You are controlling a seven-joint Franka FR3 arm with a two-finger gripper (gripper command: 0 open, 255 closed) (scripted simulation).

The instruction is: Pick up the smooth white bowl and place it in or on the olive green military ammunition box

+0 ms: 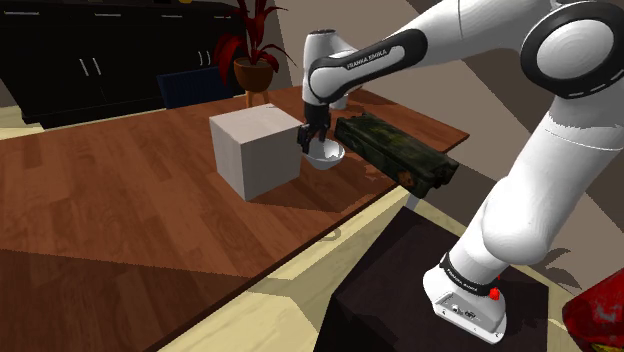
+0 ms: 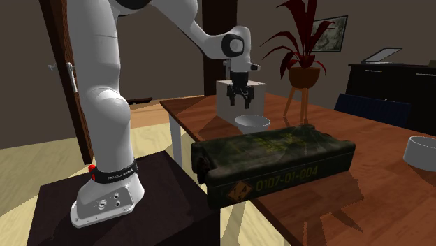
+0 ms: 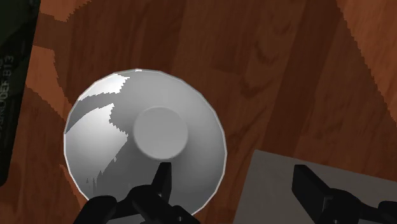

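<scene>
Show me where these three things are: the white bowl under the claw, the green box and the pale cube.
White bowl [image 3: 160, 130], wrist view: the flat round bottom inside it.
Green box [image 2: 269, 166], second exterior view: its long side, above the printed number.
Pale cube [image 1: 275, 165], shoulder view: the side face nearest the bowl.

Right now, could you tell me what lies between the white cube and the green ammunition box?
The white bowl sits between them in the shoulder view, with the gripper over its rim.
</scene>
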